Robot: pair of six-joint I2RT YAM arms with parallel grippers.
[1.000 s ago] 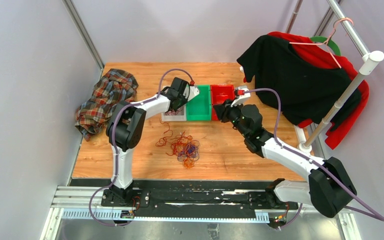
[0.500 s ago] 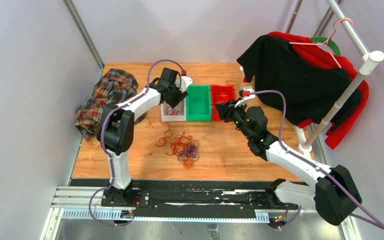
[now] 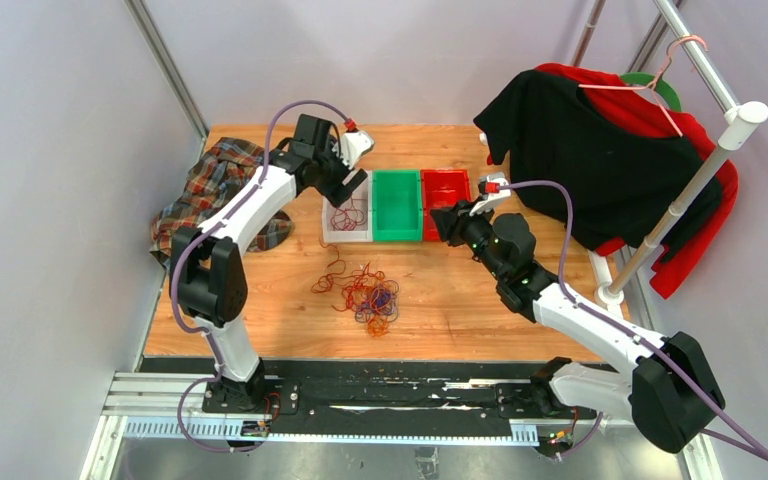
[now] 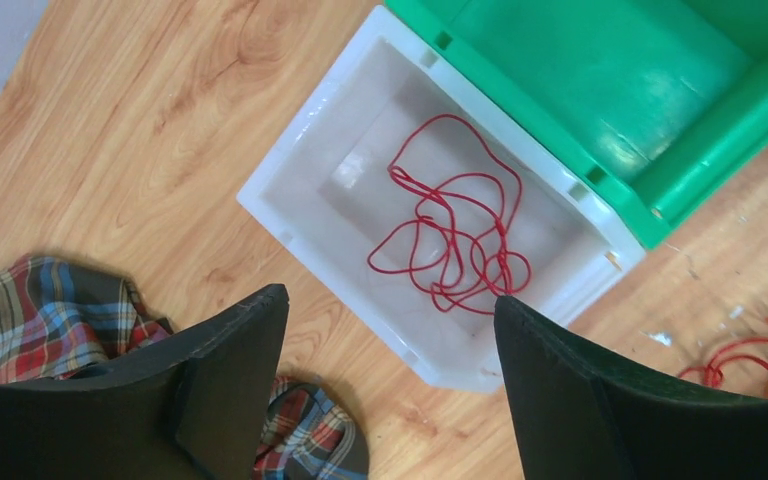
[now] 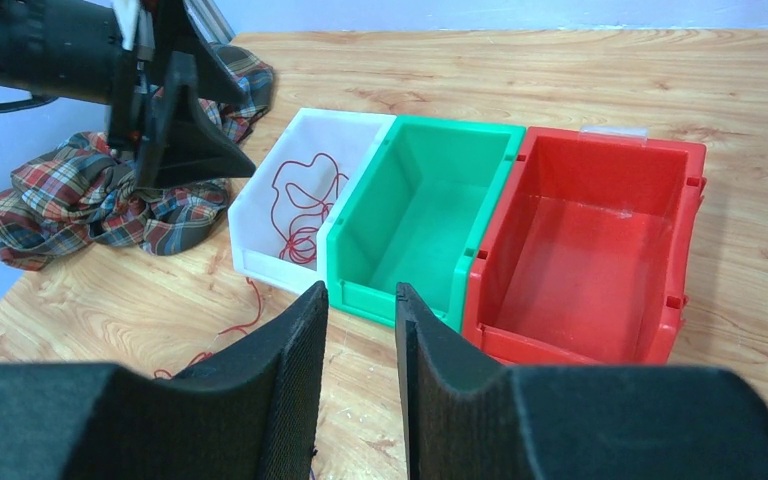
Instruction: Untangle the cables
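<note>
A tangle of red, orange and purple cables [image 3: 368, 295] lies on the wooden table in front of the bins. One red cable [image 4: 450, 240] lies loose in the white bin [image 4: 290, 205]; it also shows from the right wrist [image 5: 300, 205]. My left gripper [image 3: 345, 185] hovers above that bin's left end, and its jaws [image 4: 390, 296] stand wide open with nothing between them. My right gripper [image 3: 438, 222] hangs in front of the green bin [image 5: 430, 215] and red bin [image 5: 600, 240]. Its fingers [image 5: 360, 292] are a narrow gap apart and hold nothing.
A crumpled plaid cloth [image 3: 210, 195] lies at the table's left edge, close under the left arm. Black and red garments [image 3: 600, 160] hang from a rack at the right, whose white pole [image 3: 680, 200] stands by the table's right edge.
The left gripper opened, left the red cable in the white bin, and drew up and back to the left. The right gripper opened slightly and barely moved.
</note>
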